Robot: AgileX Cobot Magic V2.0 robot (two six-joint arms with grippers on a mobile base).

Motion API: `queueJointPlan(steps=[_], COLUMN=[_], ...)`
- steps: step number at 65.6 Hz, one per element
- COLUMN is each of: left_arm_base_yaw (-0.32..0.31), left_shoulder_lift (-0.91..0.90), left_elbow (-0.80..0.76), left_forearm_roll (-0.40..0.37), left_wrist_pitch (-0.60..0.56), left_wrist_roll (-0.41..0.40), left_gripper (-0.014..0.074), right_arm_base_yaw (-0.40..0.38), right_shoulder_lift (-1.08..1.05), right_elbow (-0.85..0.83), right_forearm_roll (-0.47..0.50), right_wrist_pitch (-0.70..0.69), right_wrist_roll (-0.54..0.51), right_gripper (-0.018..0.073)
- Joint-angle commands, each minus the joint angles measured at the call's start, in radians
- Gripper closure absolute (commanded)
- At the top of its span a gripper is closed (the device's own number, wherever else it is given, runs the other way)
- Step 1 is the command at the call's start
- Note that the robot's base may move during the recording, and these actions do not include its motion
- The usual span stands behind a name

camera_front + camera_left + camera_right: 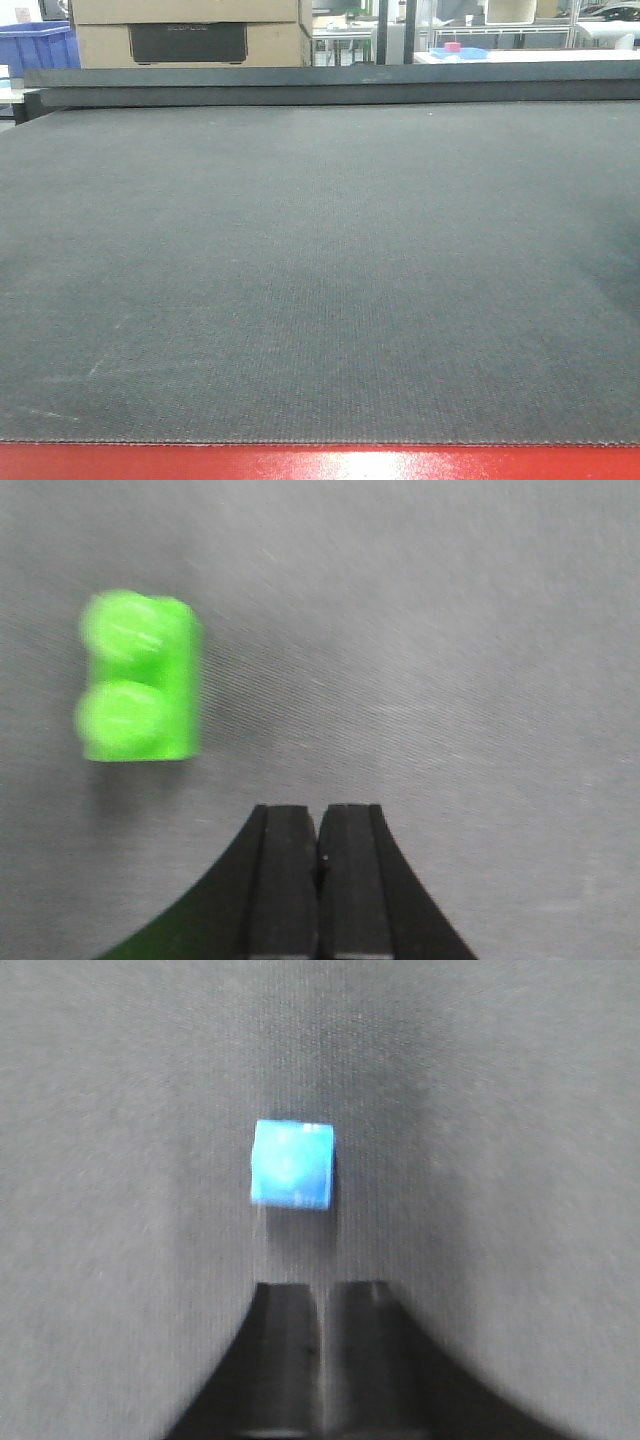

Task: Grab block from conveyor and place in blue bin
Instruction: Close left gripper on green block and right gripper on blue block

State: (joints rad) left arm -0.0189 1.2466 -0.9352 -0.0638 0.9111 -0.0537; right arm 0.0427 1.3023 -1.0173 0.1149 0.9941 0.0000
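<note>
Left gripper (pixel 320 818) jaws pressed together, holding nothing. Green two-stud block (pixel 140 678) lies on conveyor belt (pixel 480 630), ahead-left of the jaws, apart. Right gripper (pixel 322 1295) jaws pressed together, holding nothing. Blue block (pixel 291 1164) sits on the belt ahead of the tips, slightly left, not touching.

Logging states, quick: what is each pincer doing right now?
Left pincer: closed, empty, clear of the green block.
Right pincer: closed, empty, clear of the blue block.
</note>
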Motion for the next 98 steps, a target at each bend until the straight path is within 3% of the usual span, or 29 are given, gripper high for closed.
queueJointPlan(steps=[1, 4, 8, 31, 51, 55, 59, 62, 70, 75, 85, 91, 98], left_arm_base_yaw=[0.002, 0.002, 0.002, 0.002, 0.002, 0.002, 0.002, 0.002, 0.024, 0.060, 0.144, 0.174, 0.184], left_shoulder_lift=[0.017, 0.019, 0.018, 0.018, 0.018, 0.018, 0.018, 0.018, 0.018, 0.018, 0.057, 0.093, 0.149], left_elbow=[-0.011, -0.011, -0.011, -0.011, -0.011, -0.011, -0.013, -0.019, -0.075, -0.116, -0.178, -0.186, -0.186], left_forearm_roll=[-0.033, -0.035, -0.035, -0.038, -0.046, -0.046, -0.039, -0.019, -0.007, -0.020, -0.041, -0.026, 0.051], left_wrist_pitch=[-0.001, -0.001, -0.005, -0.015, -0.015, -0.012, -0.001, 0.018, 0.090, 0.126, 0.190, 0.178, 0.141], left_wrist_roll=[-0.001, -0.001, -0.001, -0.001, -0.001, -0.015, -0.064, -0.105, -0.112, -0.075, 0.140, 0.156, 0.158], left_gripper=[0.0707, 0.0707, 0.0707, 0.0707, 0.0707, 0.0707, 0.0707, 0.0707, 0.0707, 0.0707, 0.0707, 0.0707, 0.0677], right_arm_base_yaw=[-0.002, 0.000, 0.000, 0.039, 0.039, 0.039, 0.039, 0.039, 0.039, 0.039, 0.039, 0.039, 0.039], right_shoulder_lift=[0.064, 0.094, 0.129, 0.299, 0.389, 0.397, 0.397, 0.395, 0.365, 0.328, 0.254, 0.224, 0.215], right_elbow=[-0.045, -0.063, -0.070, -0.070, -0.070, -0.070, -0.070, -0.070, -0.075, -0.081, -0.088, -0.088, -0.088], right_forearm_roll=[-0.011, -0.011, -0.011, -0.017, -0.017, -0.017, -0.017, -0.017, -0.017, -0.017, -0.004, 0.017, 0.040], right_wrist_pitch=[0.008, 0.010, 0.001, -0.138, -0.145, -0.122, -0.111, -0.109, -0.098, -0.086, -0.071, -0.071, -0.071], right_wrist_roll=[0.000, 0.000, 0.000, 0.000, 0.000, 0.000, 0.000, 0.000, 0.000, 0.000, 0.000, 0.000, 0.000], right_gripper=[0.0295, 0.0209, 0.0172, 0.0209, 0.0212, 0.0246, 0.0338, 0.0432, 0.0733, 0.0720, 0.0720, 0.0720, 0.0720])
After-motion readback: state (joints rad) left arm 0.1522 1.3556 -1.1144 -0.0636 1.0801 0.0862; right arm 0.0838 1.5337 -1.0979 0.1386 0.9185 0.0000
